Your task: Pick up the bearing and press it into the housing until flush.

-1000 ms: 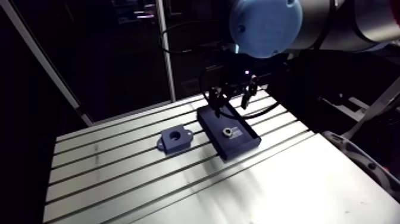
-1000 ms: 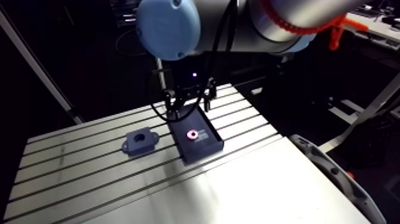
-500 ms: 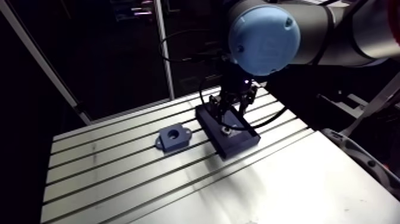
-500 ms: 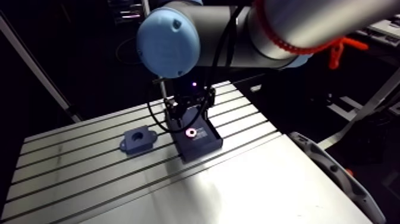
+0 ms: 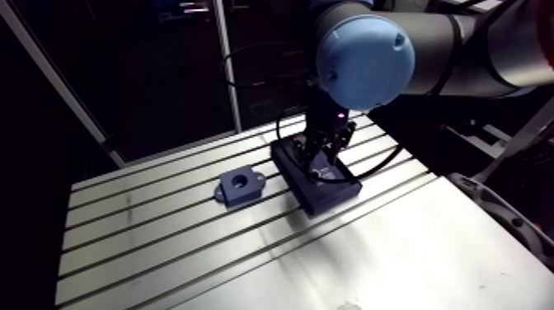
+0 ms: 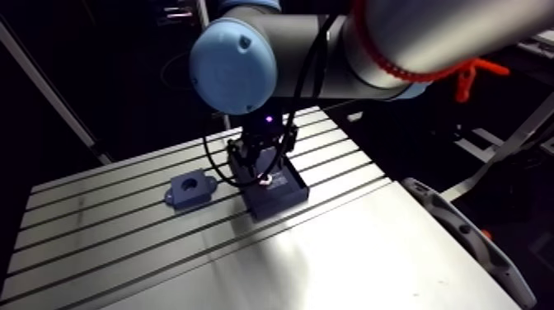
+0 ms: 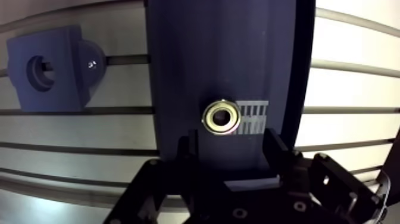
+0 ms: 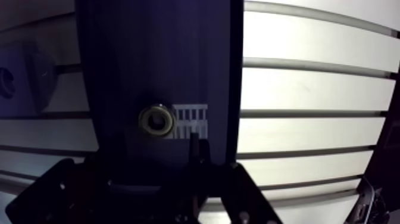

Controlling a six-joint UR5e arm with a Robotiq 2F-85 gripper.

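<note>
Black claw (image 7: 231,142) hangs low, fingers apart — bearing (image 7: 221,117) just ahead.

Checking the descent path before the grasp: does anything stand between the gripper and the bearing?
Nothing visible does. The bearing lies uncovered in the dark tray, just ahead of the open gripper.

The tray (image 7: 226,59) sits on the table (image 5: 165,239), toward its far side. The bearing (image 7: 221,116) lies flat in the tray, right beside a label patch (image 7: 254,110). The housing (image 5: 240,185) rests on the table left of the tray in the arm view, near but apart. The gripper (image 7: 231,142) hangs over the tray, with the bearing just ahead of its spread fingers.
</note>
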